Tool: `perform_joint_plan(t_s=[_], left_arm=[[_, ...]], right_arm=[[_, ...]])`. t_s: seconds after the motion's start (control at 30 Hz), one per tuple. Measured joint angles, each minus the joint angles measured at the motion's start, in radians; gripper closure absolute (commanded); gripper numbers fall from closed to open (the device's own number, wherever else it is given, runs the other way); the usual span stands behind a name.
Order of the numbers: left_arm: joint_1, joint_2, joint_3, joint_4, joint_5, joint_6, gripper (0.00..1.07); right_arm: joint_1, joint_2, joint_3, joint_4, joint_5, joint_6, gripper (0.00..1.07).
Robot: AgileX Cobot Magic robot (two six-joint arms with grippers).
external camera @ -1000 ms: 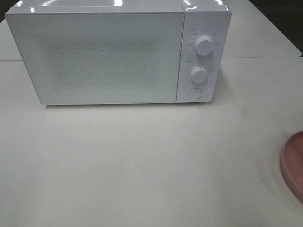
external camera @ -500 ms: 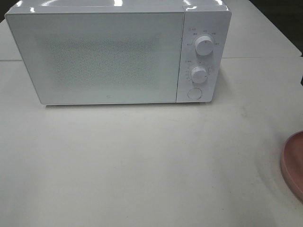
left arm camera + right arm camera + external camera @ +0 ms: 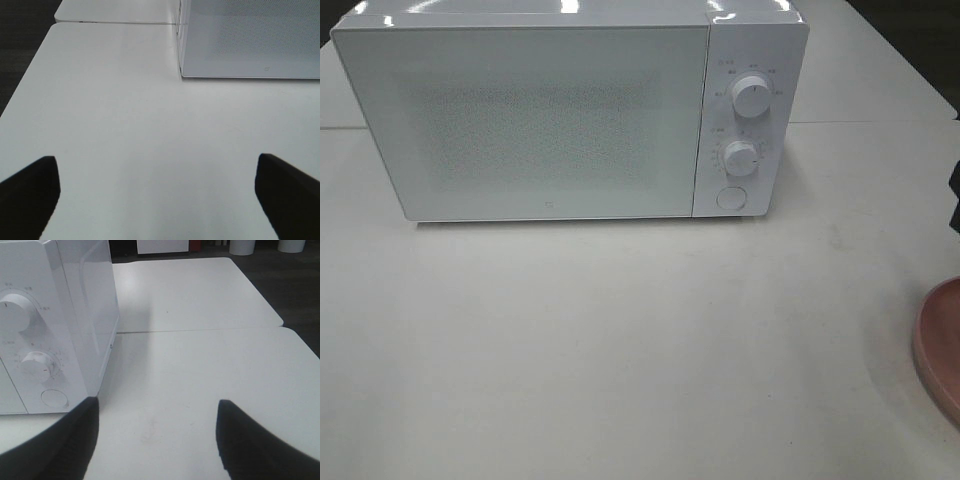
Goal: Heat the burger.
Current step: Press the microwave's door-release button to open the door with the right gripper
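The burger is out of view in every frame. A white microwave stands at the back of the table with its door shut; it also shows in the left wrist view and the right wrist view. My left gripper is open over bare tabletop, in front of the microwave's left corner. My right gripper is open too, with nothing between its fingers. It hovers to the right of the microwave's control panel. Neither gripper shows fully in the exterior high view.
The rim of a pink plate pokes in at the right edge of the table. The microwave panel carries two knobs and a round button. A dark sliver shows at the right edge. Tables join behind the microwave.
A dark sliver has come into view at the right edge of the exterior high view. The microwave and the plate have not moved.
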Motion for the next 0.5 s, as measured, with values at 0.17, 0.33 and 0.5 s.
perform_joint_plan(t_s=[0.17,0.33,0.5], left_arm=[[0.000,0.000,0.000,0.000,0.000,0.000,0.08],[0.000,0.000,0.000,0.000,0.000,0.000,0.08],[0.000,0.000,0.000,0.000,0.000,0.000,0.08]], right_arm=[[0.037,0.094,0.000,0.021,-0.077,0.000,0.42],[0.135,0.163,0.000,0.088,-0.138,-0.080,0.42],[0.283,0.264,-0.001,0.251,-0.248,-0.215,0.42]])
